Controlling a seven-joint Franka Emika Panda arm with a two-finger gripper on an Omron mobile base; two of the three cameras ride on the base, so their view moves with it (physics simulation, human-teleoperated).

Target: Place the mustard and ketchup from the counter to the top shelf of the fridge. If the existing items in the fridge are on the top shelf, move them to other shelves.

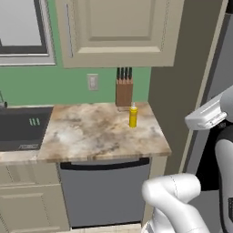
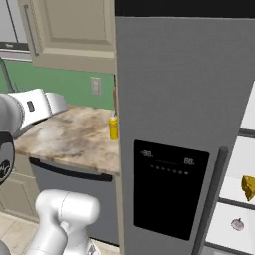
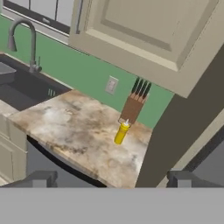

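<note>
A: Where is the small yellow squeeze bottle of mustard point(image 1: 133, 115) with the pale pointed nozzle?

B: Upright on the beige and brown marbled stone counter point(image 1: 91, 132). In the left base view it sits toward two o'clock on the slab, just in front of the brown wooden knife block with black handles point(image 1: 124, 89), which stands against the green wall point(image 1: 54, 86).

A: And from the other side?

B: In the right base view the bottle stands at about nine o'clock from the tall grey fridge point(image 2: 179, 124), close to the fridge's left edge. At four o'clock in that view, past the long vertical grey handle point(image 2: 211, 199), the white shelves show: a yellow holed cheese wedge point(image 2: 247, 188) lies on one, a tiny pale pinkish bulb point(image 2: 237, 224) on the shelf below.

A: The pincer?

B: The two-finger gripper point(image 3: 109, 178) has its dark tips far apart at the bottom of the hand view, nothing between them. It is well apart from the mustard, which shows near the centre, with the counter stretching to nine o'clock toward the dark sink point(image 3: 22, 89) and its grey curved faucet point(image 3: 26, 39).

A: Anything under the counter?

B: A grey dishwasher front point(image 1: 104, 189) with a dark handle strip.
</note>
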